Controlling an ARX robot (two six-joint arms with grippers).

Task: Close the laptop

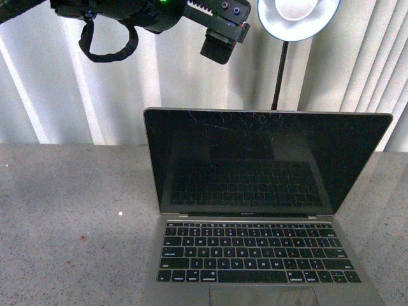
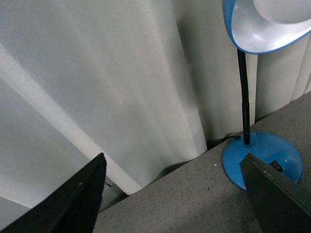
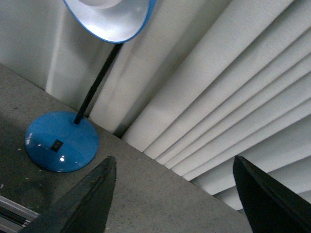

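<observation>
While the laptop sits open on the grey speckled table, lid upright and leaning slightly back, keyboard and trackpad toward the camera, the left arm hangs at the top of the front view. It is above and behind the lid's upper edge, left of its centre, well apart from it (no contact anywhere). The screen is black, glossy and scratched. On the left gripper the fingers are spread wide with nothing between them, pointed at the white blinds and the blue base of the desk lamp. The right gripper is likewise spread and empty, aimed at the same lamp base and blinds. In the front view the lamp stands behind the lid, near its middle.
</observation>
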